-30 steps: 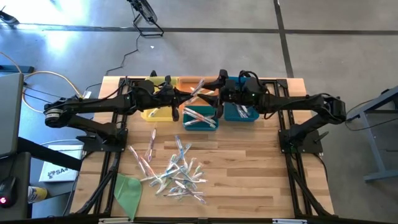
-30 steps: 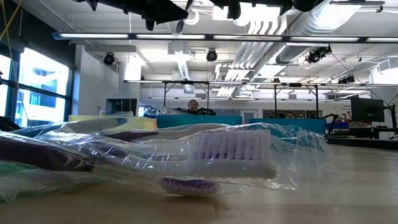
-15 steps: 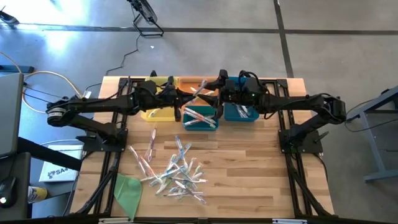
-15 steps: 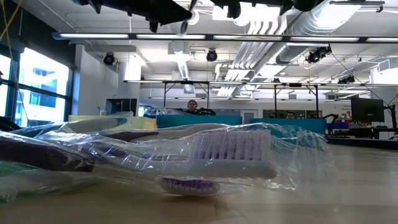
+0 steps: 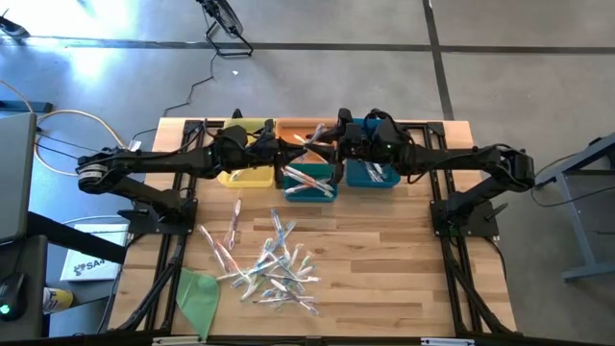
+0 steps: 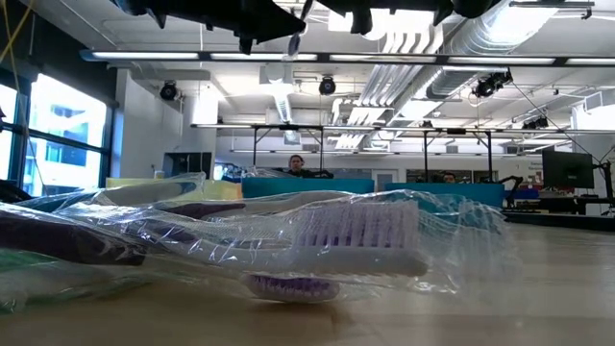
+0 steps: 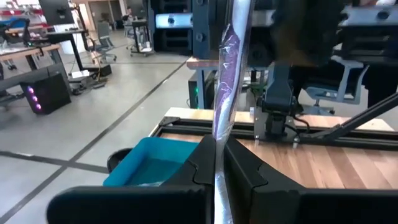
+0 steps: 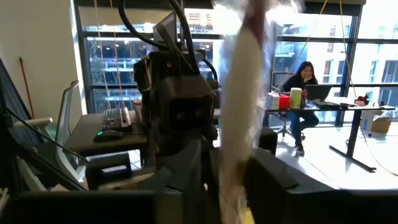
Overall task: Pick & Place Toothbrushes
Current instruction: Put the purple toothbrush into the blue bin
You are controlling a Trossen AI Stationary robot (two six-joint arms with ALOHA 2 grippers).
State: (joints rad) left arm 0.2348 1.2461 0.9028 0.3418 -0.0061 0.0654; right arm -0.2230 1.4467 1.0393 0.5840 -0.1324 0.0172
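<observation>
Readable text: almost none.
Only "SA4" shows, on a white sheet [image 5: 85, 266] on the floor beside the table's left edge.

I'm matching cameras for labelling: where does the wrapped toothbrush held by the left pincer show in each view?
High view: wrapped toothbrush, far middle of the table.
Low view: top edge, barely visible.
Left wrist view: upright, centre.
Right wrist view: blurred, centre.
Landmark: teal bin.
</observation>
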